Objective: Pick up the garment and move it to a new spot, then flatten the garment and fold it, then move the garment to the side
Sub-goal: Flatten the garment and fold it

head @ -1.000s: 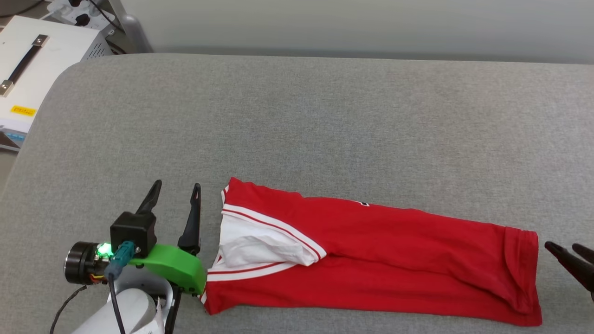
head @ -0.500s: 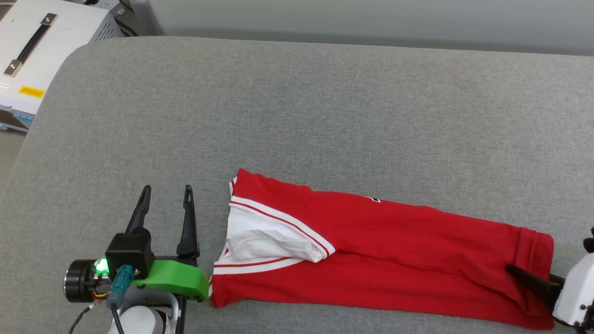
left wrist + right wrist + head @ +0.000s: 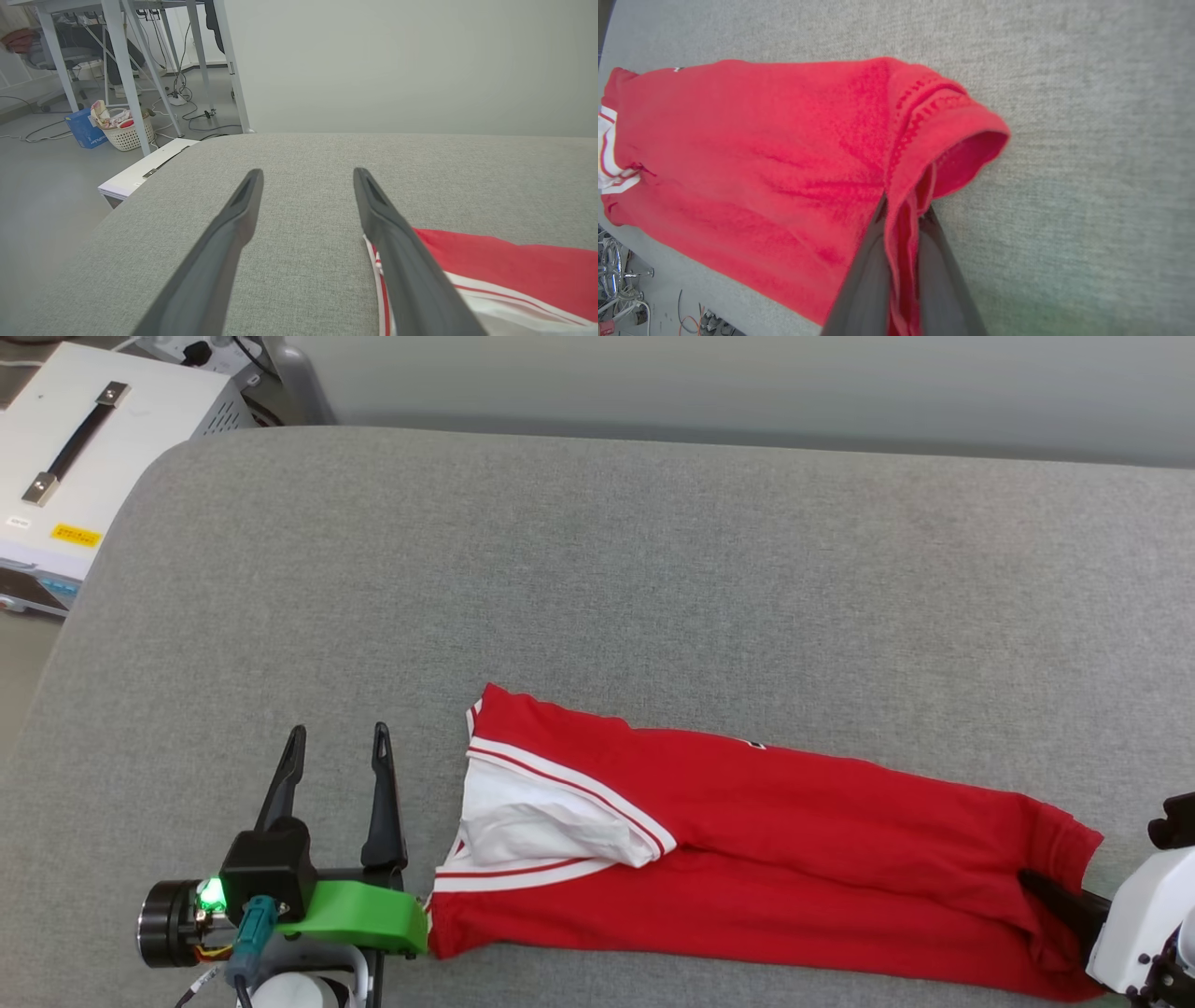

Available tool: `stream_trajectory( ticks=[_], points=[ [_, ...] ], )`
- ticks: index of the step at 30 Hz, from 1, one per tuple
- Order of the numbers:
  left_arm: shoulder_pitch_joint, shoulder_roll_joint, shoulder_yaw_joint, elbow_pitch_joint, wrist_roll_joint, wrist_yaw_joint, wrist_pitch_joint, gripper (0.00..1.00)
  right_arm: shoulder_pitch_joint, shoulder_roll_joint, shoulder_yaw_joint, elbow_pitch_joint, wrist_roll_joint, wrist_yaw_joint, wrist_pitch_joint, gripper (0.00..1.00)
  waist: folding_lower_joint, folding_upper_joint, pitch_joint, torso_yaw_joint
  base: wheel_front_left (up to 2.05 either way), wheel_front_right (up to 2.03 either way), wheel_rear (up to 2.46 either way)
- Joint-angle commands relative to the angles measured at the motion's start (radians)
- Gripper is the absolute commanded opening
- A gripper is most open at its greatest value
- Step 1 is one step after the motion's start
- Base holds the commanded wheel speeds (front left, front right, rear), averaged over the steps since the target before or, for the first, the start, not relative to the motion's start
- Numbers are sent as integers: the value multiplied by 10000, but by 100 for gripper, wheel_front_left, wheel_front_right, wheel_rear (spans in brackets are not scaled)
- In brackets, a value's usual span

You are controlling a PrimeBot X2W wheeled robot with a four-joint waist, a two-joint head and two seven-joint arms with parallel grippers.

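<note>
The garment (image 3: pixel 794 859), a red jersey folded into a long strip with a white neck area and striped trim at its left end, lies across the near part of the grey cushioned surface (image 3: pixel 597 569). My right gripper (image 3: pixel 1032 882) is shut on the garment's hem at the right end; in the right wrist view the red hem (image 3: pixel 924 140) is pinched between the two dark fingers (image 3: pixel 873 261) and lifts into a fold. My left gripper (image 3: pixel 336 747) stands open just left of the garment's neck end, holding nothing; in the left wrist view its fingers (image 3: pixel 233 224) hover over the grey fabric beside the red cloth (image 3: pixel 490 266).
A white case with a black handle (image 3: pixel 75 448) stands off the surface's far left corner. The wall runs behind the far edge. In the left wrist view, table legs, cables and a white basket (image 3: pixel 126 130) stand on the floor to the left.
My right gripper came in from the right edge, slid onto the garment's hem and shut on it, bunching that end. The head camera shifted slightly. My left gripper stayed open.
</note>
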Motion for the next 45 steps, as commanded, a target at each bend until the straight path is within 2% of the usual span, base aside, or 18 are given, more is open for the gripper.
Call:
stream_trajectory(
  ticks=[1,6,10,16,20,24,29,33,40,45],
  points=[
    [180,-105,126,36,121,-122,-58,100,-29,-20,55,130,106,-7,-70,0,0,0,-92,-33,0,0,0],
    [325,-397,490,75,404,-665,-58,100,20,-694,-416,236,406,-7,-190,0,0,0,-292,-67,0,0,0],
    [441,-604,719,134,637,-938,-58,100,159,-1313,-828,483,407,-7,-134,0,0,0,-402,-76,0,0,0],
    [558,-824,932,260,947,-1296,-59,100,311,-1778,-1084,544,418,-7,215,0,0,0,-584,-88,0,0,0],
    [633,-942,1086,305,1079,-1455,-59,100,428,-1870,-1016,-195,336,-7,641,0,0,0,-664,-111,0,0,0],
    [674,-1048,1228,319,1176,-1590,-59,100,423,-1775,-824,-1674,248,-7,1159,0,0,0,-664,-147,0,0,0],
    [622,-1189,1279,375,1297,-1766,-59,100,173,-1210,-350,-3322,13,-7,2099,0,0,0,-588,-100,0,0,0],
    [496,-1306,1269,386,1366,-1869,-59,100,-488,-569,162,-3893,-441,-7,2747,0,0,0,-441,6,0,0,0],
    [287,-1450,1272,399,1466,-1962,-59,100,-2028,471,1494,-3781,-1236,-7,3447,0,0,0,-111,206,0,0,0],
    [135,-1533,1298,434,1480,-1995,-59,100,-3290,1259,2599,-3279,-1557,-7,3373,0,0,0,190,290,0,0,0]
  ],
)
